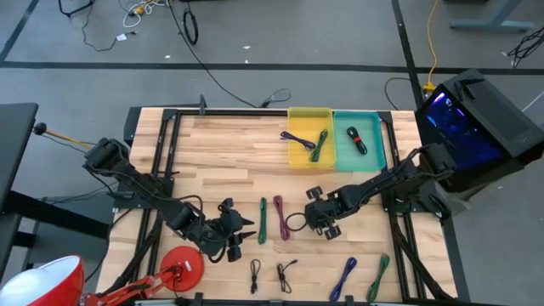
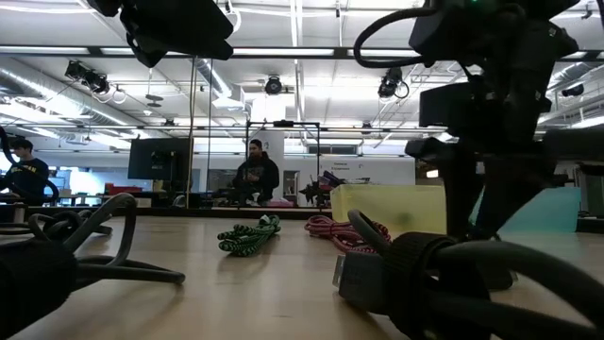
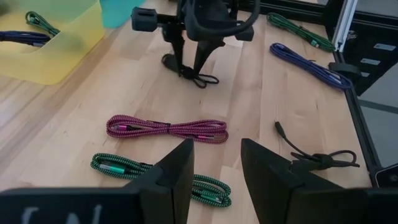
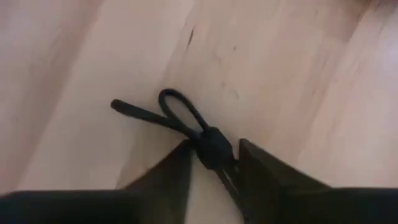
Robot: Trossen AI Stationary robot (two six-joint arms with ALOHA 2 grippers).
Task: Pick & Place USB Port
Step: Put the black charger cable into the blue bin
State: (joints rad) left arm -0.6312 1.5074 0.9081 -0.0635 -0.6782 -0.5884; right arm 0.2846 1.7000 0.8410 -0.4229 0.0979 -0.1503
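A black USB cable, coiled and tied at its middle, lies on the wooden table with a loop sticking out. My right gripper stands over it near the table's middle, pointing down, shut on the cable. My left gripper is open and hovers left of it, touching nothing. Its wrist view shows the right gripper's fingers on the black cable. A yellow bin and a teal bin sit at the far edge, with cables inside. My right gripper pinches the black USB cable at its tied middle between its two fingers. The fingers come from above, pointing down. The cable lies on the table, and its loop and one plug end stick out beyond the fingertips.
A magenta cable and a green cable lie side by side between the two grippers. Along the near edge lie two black cables, a blue one and a green one. A red lamp stands at the near left corner.
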